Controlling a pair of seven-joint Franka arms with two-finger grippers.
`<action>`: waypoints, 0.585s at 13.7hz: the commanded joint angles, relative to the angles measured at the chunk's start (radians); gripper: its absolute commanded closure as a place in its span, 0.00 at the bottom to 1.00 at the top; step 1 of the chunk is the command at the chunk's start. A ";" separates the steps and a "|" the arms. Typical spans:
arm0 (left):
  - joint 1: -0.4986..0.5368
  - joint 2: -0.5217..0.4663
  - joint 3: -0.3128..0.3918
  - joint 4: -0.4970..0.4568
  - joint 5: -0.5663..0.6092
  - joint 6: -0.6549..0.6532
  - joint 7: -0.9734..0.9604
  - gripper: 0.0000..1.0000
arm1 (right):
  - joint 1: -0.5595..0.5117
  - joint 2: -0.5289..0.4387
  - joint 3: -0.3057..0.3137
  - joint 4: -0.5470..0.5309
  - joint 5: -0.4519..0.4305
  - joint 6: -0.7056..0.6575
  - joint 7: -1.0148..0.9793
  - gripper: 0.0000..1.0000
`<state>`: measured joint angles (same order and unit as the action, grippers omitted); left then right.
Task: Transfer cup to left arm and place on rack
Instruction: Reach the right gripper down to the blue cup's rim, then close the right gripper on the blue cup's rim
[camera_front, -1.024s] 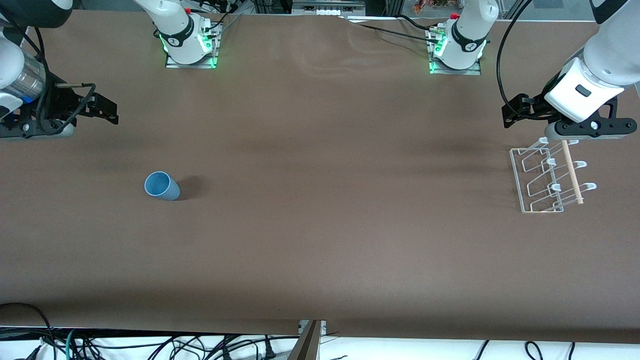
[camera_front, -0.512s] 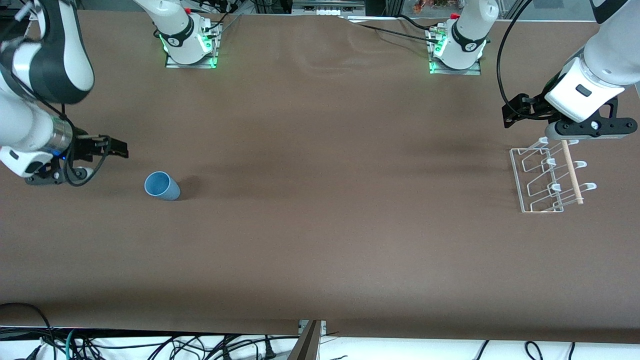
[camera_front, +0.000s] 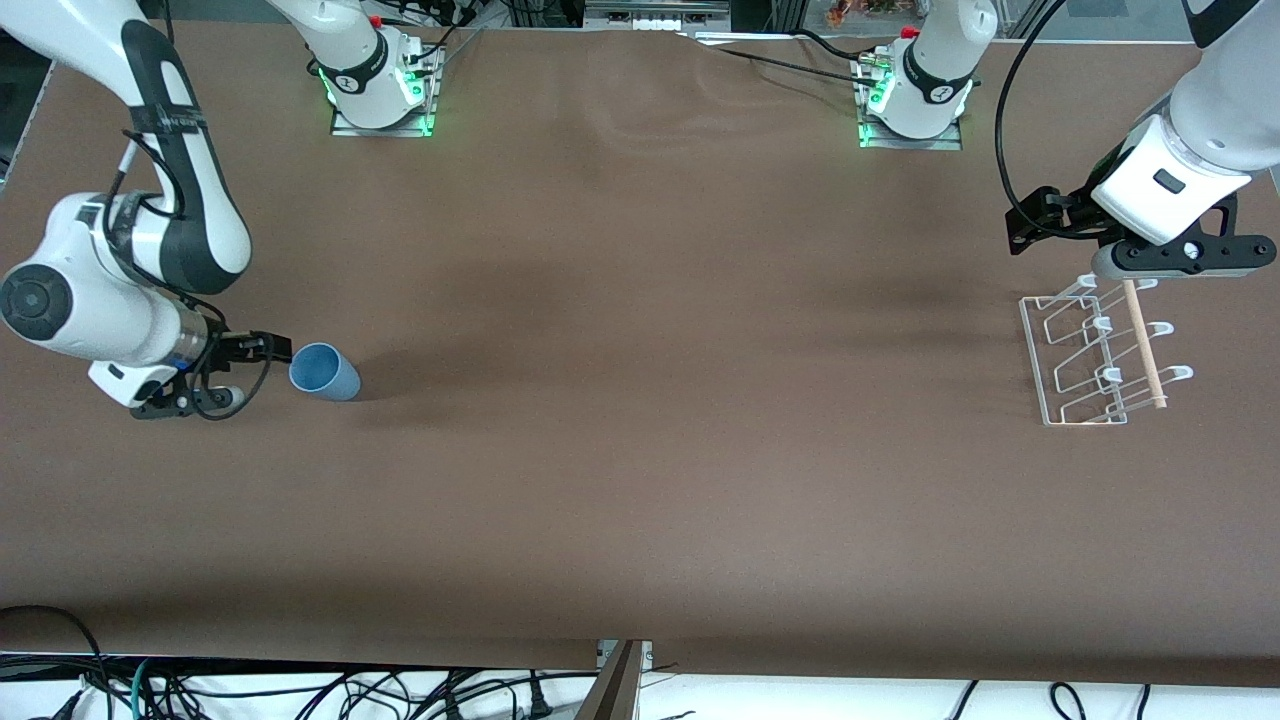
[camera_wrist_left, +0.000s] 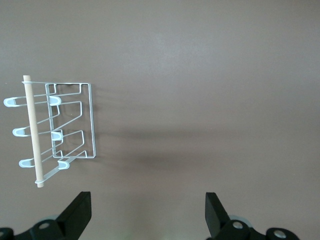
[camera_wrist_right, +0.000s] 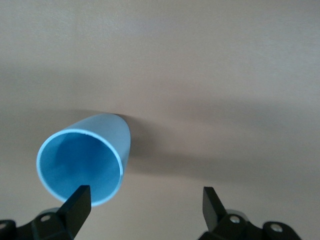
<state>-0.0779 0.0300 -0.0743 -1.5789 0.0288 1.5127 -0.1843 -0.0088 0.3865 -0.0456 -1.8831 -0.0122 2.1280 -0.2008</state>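
The light-blue cup stands upright on the brown table, toward the right arm's end, its open mouth facing up. My right gripper is open and low, just off the cup's rim. In the right wrist view the cup sits off to one side of the open right gripper, with one finger in front of its rim. The white wire rack with its wooden dowel stands toward the left arm's end. My left gripper waits open and empty in the air beside the rack.
The two arm bases with green lights stand along the edge of the table farthest from the front camera. Cables hang past the table's front edge. Bare brown table lies between cup and rack.
My right arm has swung in from the table's end and come down, so its gripper now sits right at the cup's mouth. The cup, the rack and the left arm have not moved.
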 joint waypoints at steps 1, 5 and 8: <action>0.003 -0.005 -0.001 0.014 0.017 -0.022 0.020 0.00 | 0.003 0.029 0.009 0.036 0.027 0.006 0.018 0.01; 0.004 -0.005 0.001 0.014 0.016 -0.020 0.020 0.00 | 0.012 0.095 0.012 0.052 0.029 0.029 0.034 0.05; 0.004 -0.004 -0.001 0.017 0.016 -0.020 0.019 0.00 | 0.020 0.126 0.012 0.052 0.029 0.044 0.034 0.51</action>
<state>-0.0776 0.0300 -0.0727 -1.5787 0.0288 1.5116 -0.1843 0.0064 0.4841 -0.0346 -1.8540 0.0018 2.1659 -0.1752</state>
